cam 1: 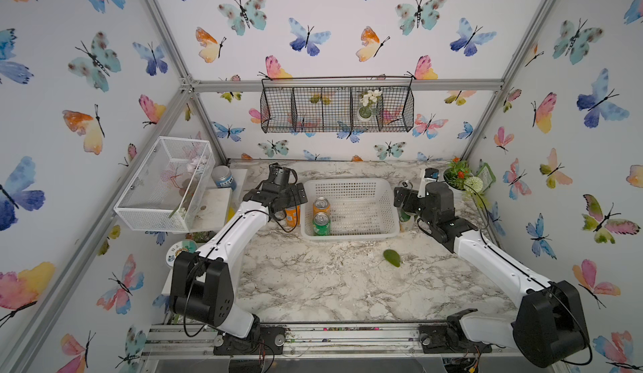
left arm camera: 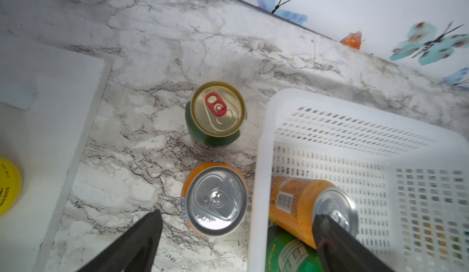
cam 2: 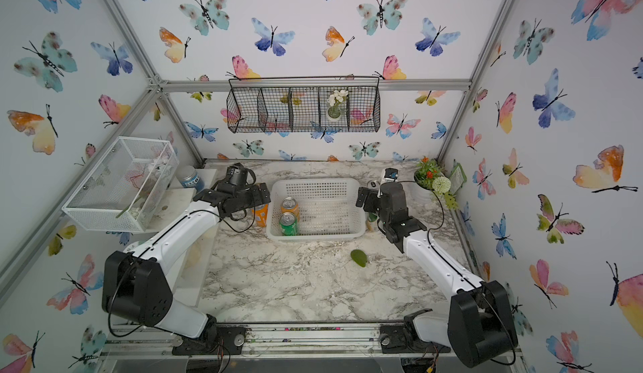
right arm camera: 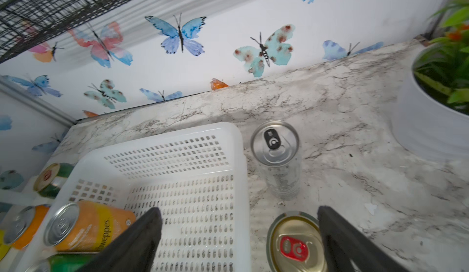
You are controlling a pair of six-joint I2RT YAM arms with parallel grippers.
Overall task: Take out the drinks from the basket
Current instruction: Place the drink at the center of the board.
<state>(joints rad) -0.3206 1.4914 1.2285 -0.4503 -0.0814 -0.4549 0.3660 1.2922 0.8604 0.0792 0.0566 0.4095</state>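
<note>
Left wrist, basket (left arm camera: 264, 182) holding orange can (left arm camera: 297, 207), green can (left arm camera: 286, 255)

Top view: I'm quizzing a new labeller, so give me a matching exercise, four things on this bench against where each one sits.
Things: 1 bright green can; 2 slim silver can; 3 green fruit; 4 blue-lidded jar.
Places: A open table in front of the basket; B beside the white mesh box; C inside the basket; D on the table just outside the basket, near the potted plant.
Pairs: 1-C; 2-D; 3-A; 4-B.
</note>
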